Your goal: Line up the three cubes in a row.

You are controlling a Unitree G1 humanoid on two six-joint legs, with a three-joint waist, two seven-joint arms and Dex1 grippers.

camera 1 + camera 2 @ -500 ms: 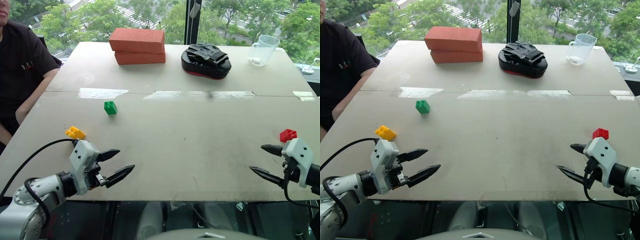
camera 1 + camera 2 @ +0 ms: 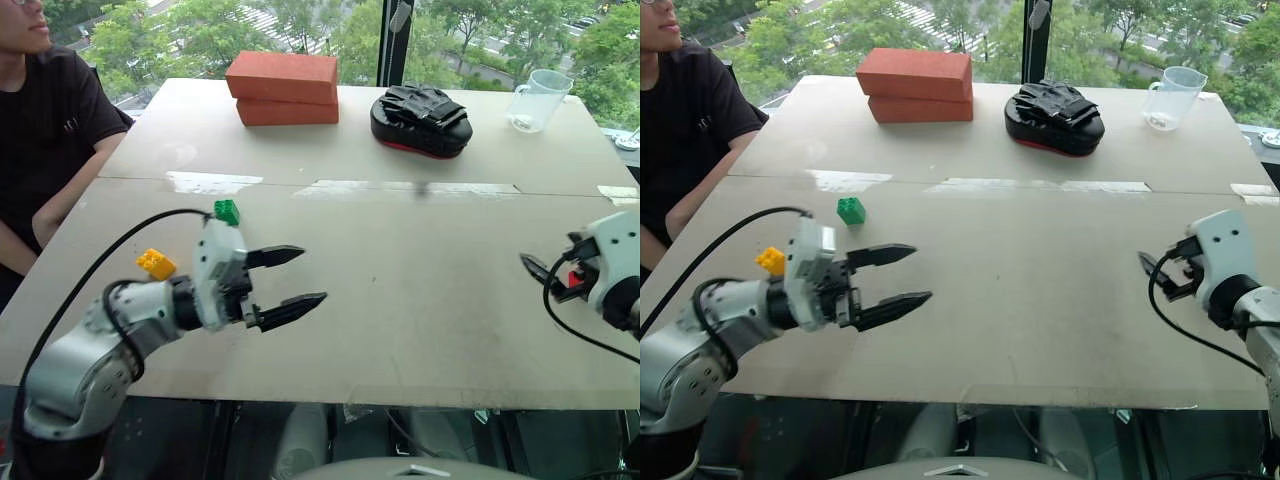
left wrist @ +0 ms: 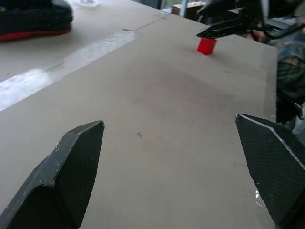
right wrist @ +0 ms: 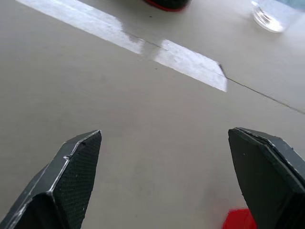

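The green cube lies left of the table's middle, and the yellow cube sits nearer the left edge. By the right edge, the red cube rests on the table. My left gripper hovers open and empty over the table, pointing right, just right of the green and yellow cubes. My right gripper hangs open and empty over the red cube, which lies close below one fingertip. In the left wrist view the right gripper shows just above the red cube.
Two stacked red-orange bricks, a black padded mitt and a clear measuring cup stand along the far side. A person in a black shirt sits at the left edge. Shiny tape crosses the table.
My left gripper has risen and swung from the near edge toward the table's middle. My right gripper has lifted and now covers most of the red cube. The cubes have not moved.
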